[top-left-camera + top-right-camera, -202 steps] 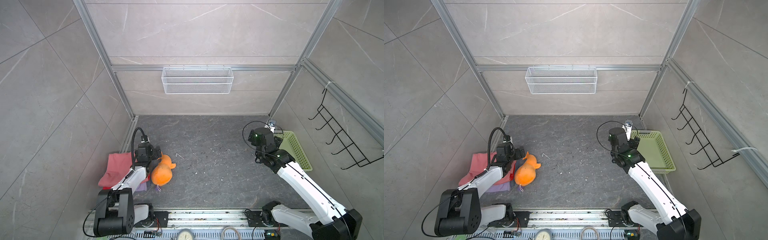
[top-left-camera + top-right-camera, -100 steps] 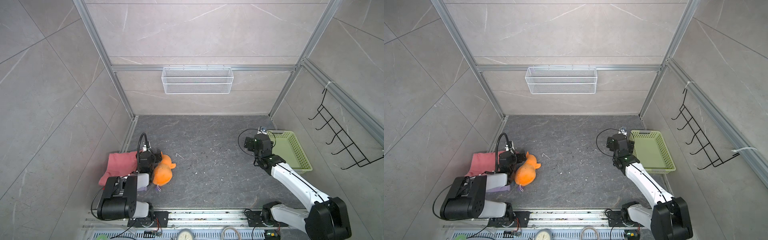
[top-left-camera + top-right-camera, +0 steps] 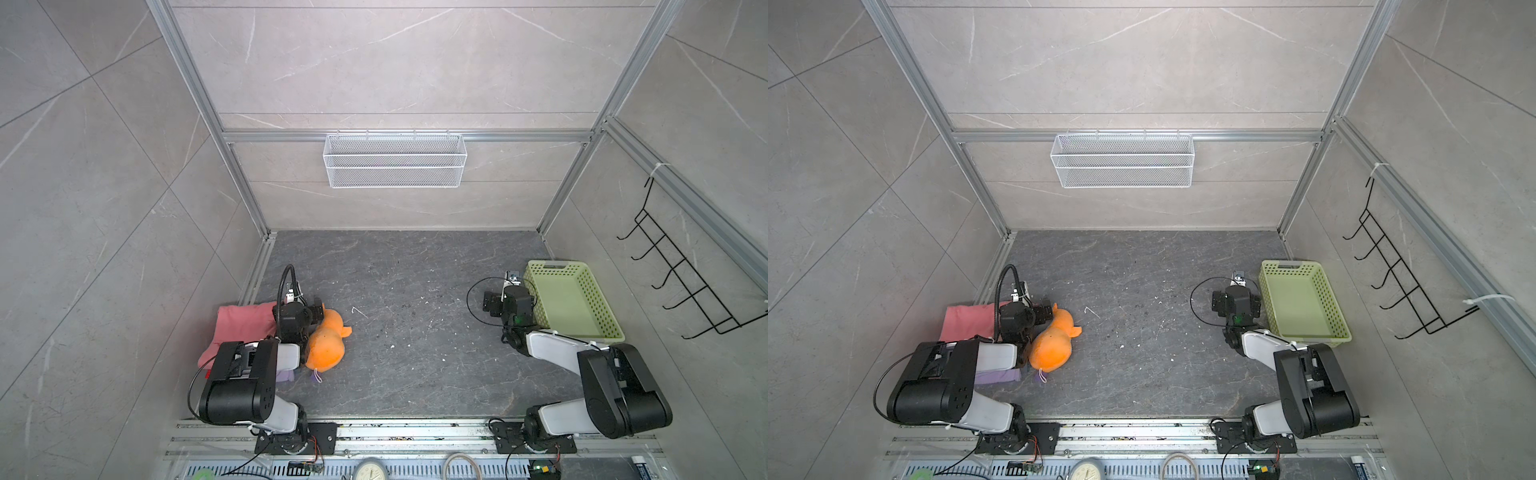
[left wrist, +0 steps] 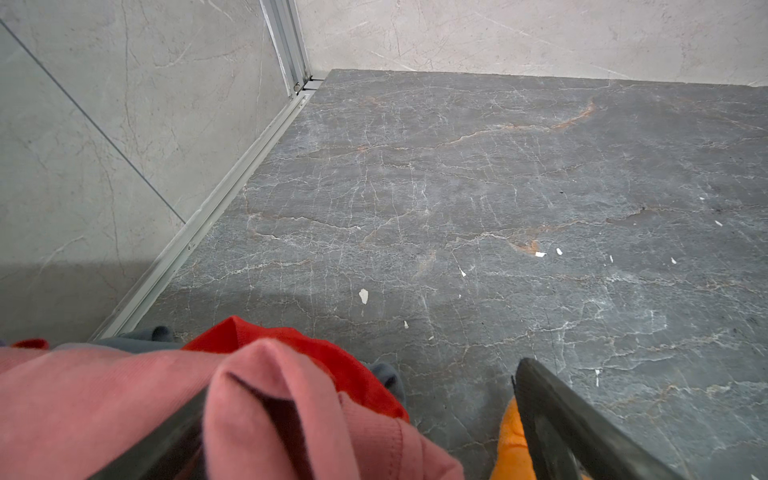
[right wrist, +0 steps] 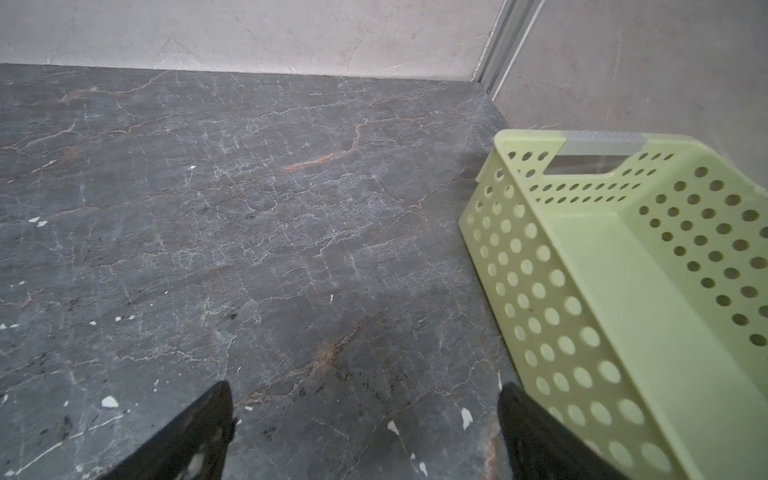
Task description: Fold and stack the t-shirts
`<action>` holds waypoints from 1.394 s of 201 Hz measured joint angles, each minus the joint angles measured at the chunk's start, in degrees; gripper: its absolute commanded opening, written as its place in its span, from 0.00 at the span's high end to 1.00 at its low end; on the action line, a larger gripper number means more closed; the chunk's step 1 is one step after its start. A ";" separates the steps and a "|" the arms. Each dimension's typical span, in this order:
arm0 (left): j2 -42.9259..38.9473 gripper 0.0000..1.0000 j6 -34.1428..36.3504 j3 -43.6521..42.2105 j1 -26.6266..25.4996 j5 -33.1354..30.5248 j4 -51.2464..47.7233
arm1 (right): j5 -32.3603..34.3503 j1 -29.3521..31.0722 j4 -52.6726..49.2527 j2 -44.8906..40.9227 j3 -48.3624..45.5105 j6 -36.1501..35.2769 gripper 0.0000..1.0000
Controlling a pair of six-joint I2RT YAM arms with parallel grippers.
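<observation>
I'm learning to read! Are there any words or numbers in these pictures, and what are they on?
No text can be read anywhere.
Round dial at the front edge: markings too small to read.
Salmon-pink t-shirt, orange plush toy, green basket: no print shows.

even, soft light throughout; faint shadows; sharp top views, slightly blurred wrist edges.
</observation>
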 measured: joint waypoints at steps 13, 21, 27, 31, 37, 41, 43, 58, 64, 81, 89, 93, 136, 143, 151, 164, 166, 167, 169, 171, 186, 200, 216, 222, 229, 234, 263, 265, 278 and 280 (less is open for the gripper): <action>0.00 0.00 -0.02 0.00 0.00 0.00 0.00 | -0.59 -0.26 4.68 1.27 -1.79 -0.15 0.00; 0.00 0.00 -0.02 0.00 0.00 0.00 0.00 | -1.11 -0.46 5.40 1.73 -2.29 -0.17 0.00; 0.00 0.00 0.00 0.00 0.00 0.00 -0.02 | -1.46 -0.55 6.49 1.90 -2.75 -0.20 0.01; 0.00 0.00 -0.02 0.00 0.00 0.00 0.00 | -1.77 -0.59 7.39 2.03 -3.04 -0.22 0.00; 0.00 0.00 -0.02 0.00 0.00 0.00 0.00 | -2.21 -0.66 8.11 2.08 -3.23 -0.22 0.01; 0.00 0.00 -0.02 0.00 0.00 0.00 -0.02 | -2.67 -0.70 8.57 2.08 -3.32 -0.24 0.00; 0.00 0.00 -0.02 0.00 0.00 0.00 0.00 | -2.82 -0.70 9.01 2.10 -3.39 -0.24 0.00; 0.00 0.00 -0.02 0.00 0.00 -0.02 0.00 | -4.04 -0.68 14.67 2.60 -5.07 -0.61 0.01; 0.00 0.00 -0.02 0.00 0.00 -0.02 -0.02 | -4.28 -0.70 17.42 3.28 -6.10 -0.83 0.00; 0.00 0.00 -0.02 0.00 0.00 -0.02 0.00 | -5.09 -0.79 18.32 4.37 -7.37 -1.07 0.00; 0.00 0.00 0.00 0.00 0.00 -0.02 0.00 | -5.31 -0.85 19.47 4.74 -7.72 -1.27 0.00; 0.00 0.00 -0.02 0.00 0.00 -0.02 0.00 | -5.40 -0.85 19.58 4.81 -7.69 -1.29 0.00; 0.04 0.00 -0.02 0.02 0.00 -0.02 0.00 | -5.95 -0.96 21.59 4.83 -7.69 -1.49 0.01; 0.07 0.00 -0.02 0.02 0.00 -0.02 0.00 | -5.95 -0.96 21.70 4.83 -7.69 -1.49 0.00; 0.04 0.00 -0.02 0.02 0.00 0.00 0.00 | -5.95 -0.96 21.90 4.83 -7.69 -1.51 0.00; 0.04 0.00 -0.02 0.02 0.00 -0.02 0.00 | -5.95 -0.96 21.97 4.83 -7.69 -1.51 0.00; 0.04 0.00 -0.02 0.02 0.00 0.00 0.00 | -5.95 -0.96 21.97 4.83 -7.69 -1.51 0.00; 0.07 0.00 -0.02 0.02 0.00 -0.02 0.00 | -5.95 -0.96 21.97 4.83 -7.69 -1.51 0.00; 0.07 0.00 -0.02 0.02 0.00 -0.02 0.00 | -5.95 -0.96 21.99 4.83 -7.69 -1.51 0.00; 0.07 0.00 -0.02 0.02 0.00 -0.02 0.00 | -5.95 -0.96 22.01 4.83 -7.69 -1.51 0.00; 0.04 0.00 -0.02 0.02 0.02 -0.02 0.00 | -5.95 -0.96 22.10 4.83 -7.69 -1.51 0.00; 0.04 0.00 -0.02 0.02 0.04 0.00 0.00 | -5.95 -0.96 22.10 4.83 -7.69 -1.51 0.00; 0.07 0.00 -0.02 0.02 0.04 0.00 0.00 | -5.92 -0.96 22.10 4.83 -7.69 -1.51 0.00; 0.04 0.00 -0.02 0.02 0.04 0.00 0.00 | -5.92 -0.96 22.10 4.83 -7.69 -1.51 0.00; 0.04 0.00 -0.02 0.02 0.04 0.00 0.00 | -5.95 -0.96 22.10 4.83 -7.69 -1.51 0.00; 0.04 0.00 -0.02 0.02 0.04 0.00 0.00 | -5.95 -0.96 22.10 4.83 -7.69 -1.51 0.00; 0.04 0.00 -0.02 0.02 0.04 0.00 0.00 | -5.92 -0.96 22.10 4.83 -7.69 -1.51 0.00; 0.04 0.00 -0.02 0.02 0.04 0.00 0.00 | -5.92 -0.96 22.10 4.83 -7.69 -1.51 0.00; 0.04 0.00 -0.02 0.02 0.04 0.00 0.00 | -5.95 -0.96 22.10 4.83 -7.69 -1.51 0.00; 0.04 0.00 -0.02 0.02 0.04 0.00 0.00 | -5.95 -0.96 22.10 4.83 -7.69 -1.51 0.00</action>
